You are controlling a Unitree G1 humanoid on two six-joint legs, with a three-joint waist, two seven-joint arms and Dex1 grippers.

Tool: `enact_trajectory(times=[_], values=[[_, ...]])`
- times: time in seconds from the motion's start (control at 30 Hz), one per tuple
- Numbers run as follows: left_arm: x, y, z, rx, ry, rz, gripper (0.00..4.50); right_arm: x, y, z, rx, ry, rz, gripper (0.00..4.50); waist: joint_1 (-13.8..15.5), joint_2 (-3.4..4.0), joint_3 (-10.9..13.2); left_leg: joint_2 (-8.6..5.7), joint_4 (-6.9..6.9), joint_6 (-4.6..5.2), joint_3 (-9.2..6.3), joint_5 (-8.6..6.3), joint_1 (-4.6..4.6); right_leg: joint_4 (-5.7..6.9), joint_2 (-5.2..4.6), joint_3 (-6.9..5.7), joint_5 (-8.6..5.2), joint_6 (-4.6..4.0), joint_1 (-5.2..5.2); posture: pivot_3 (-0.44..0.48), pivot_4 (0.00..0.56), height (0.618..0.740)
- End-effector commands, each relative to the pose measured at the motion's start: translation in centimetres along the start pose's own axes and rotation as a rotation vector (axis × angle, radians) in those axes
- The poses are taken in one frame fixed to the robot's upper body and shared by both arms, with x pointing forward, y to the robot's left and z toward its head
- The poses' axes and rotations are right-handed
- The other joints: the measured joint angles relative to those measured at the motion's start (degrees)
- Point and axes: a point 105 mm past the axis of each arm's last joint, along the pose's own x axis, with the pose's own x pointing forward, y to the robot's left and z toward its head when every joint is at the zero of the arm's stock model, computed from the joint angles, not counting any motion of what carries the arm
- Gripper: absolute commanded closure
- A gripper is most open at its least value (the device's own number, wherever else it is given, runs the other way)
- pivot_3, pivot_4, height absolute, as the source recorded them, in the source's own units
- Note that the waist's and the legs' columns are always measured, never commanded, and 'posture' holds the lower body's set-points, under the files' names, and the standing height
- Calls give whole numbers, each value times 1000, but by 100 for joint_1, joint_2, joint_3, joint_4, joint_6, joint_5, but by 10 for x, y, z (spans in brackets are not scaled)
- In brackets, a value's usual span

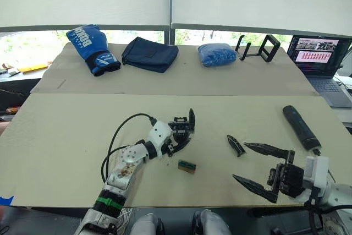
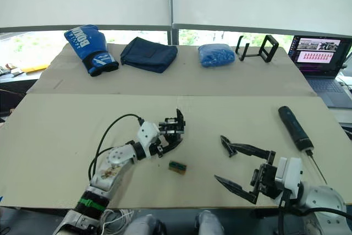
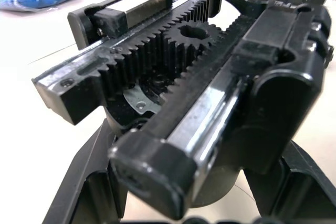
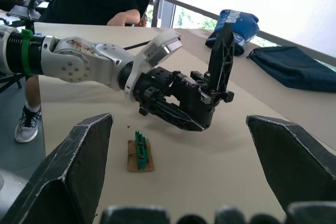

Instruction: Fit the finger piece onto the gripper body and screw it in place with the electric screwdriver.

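1. The left gripper [image 1: 179, 138] pinches the gripper body [image 1: 181, 126] just above the table [image 1: 66, 136], its one finger pointing straight up.
2. The finger piece [image 1: 236, 145] lies flat mid-table, long axis front to back, beside the upper fingertip of the right gripper [image 1: 254, 166], which is spread wide and holds nothing.
3. The electric screwdriver [image 1: 300, 127] lies diagonally near the table's right edge, bit toward the robot.
4. A small green block [image 1: 187, 166] sits between the arms, with bare tabletop around it.

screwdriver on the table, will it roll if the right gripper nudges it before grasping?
Probably. The electric screwdriver is a smooth round cylinder lying flat on the table, so a side nudge likely rolls it. It looks rigid. The open right gripper should straddle it squarely.
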Motion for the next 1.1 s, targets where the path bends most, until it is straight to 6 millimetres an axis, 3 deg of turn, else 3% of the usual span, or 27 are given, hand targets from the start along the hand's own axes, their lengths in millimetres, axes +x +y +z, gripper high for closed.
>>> enact_trajectory(times=[0.03,0.23,0.33,0.67,0.73,0.83,1.1], values=[[11,-2,16,51,-71,-16,2092,-3,0,13,-84,-32,-21,0,8,0,0,-1,0,0,0,0,0,0,-3,0,2,-3,0,0,150,740],[15,-2,12,39,-62,-17,2092,-2,5,12,-86,-35,-25,0,22,0,0,-3,3,13,-3,-7,-3,-2,-11,-2,0,0,1,0,150,740],[14,1,5,-48,-40,25,2092,0,6,13,-93,-40,-36,0,31,0,0,-3,3,14,-3,-8,-3,-2,-13,-1,-1,2,1,0,150,740],[6,-7,-5,16,17,-70,2092,7,7,16,-96,-46,-48,0,6,3,-2,-2,3,13,-7,-7,-2,-2,-11,-1,-2,3,2,0,150,740],[5,-6,-6,-2,21,-67,1049,7,6,16,-97,-47,-50,0,6,3,-2,-2,3,13,-7,-7,-2,-2,-12,-1,-2,3,2,0,150,740],[3,-4,-8,-36,26,-56,59,8,5,17,-100,-48,-54,0,11,3,-2,-3,3,13,-7,-7,-2,-2,-13,-1,-2,3,3,0,150,740],[-9,6,-10,-47,38,-86,59,6,3,19,-106,-46,-62,0,0,4,-2,-3,3,14,-7,-7,-1,-2,-12,-1,-3,4,3,0,150,740]])
